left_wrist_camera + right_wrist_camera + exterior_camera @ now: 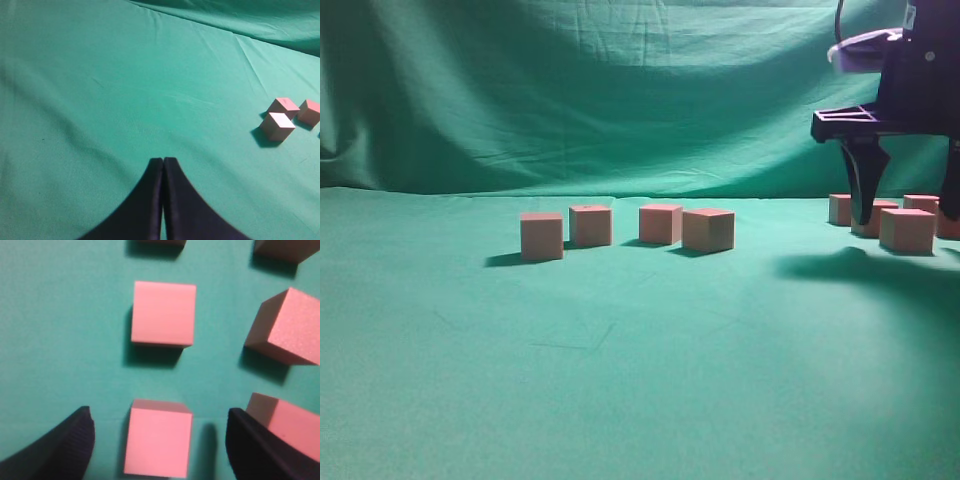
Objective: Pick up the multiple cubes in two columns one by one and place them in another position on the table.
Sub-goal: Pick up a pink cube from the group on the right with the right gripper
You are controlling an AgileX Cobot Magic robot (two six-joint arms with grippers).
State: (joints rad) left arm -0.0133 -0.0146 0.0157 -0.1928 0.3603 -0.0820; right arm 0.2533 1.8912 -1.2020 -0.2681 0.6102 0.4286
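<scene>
Several pinkish cubes lie on the green table (pixel 620 380). Four stand in the middle: (pixel 541 236), (pixel 591 225), (pixel 661 223), (pixel 708 230). More cubes stand at the far right in two columns, the front one (pixel 907 229). My right gripper (pixel 910 205) is open and hangs over that group, its fingers either side of one cube (pixel 158 444) without touching it. Another cube (pixel 163 314) lies just beyond it, and more (pixel 287 325) to the right. My left gripper (pixel 163 161) is shut and empty over bare cloth, with three cubes (pixel 278 126) far to its right.
A draped green backdrop (pixel 580 90) rises behind the table. Another cube (pixel 287 422) sits close against the outside of my right gripper's right finger.
</scene>
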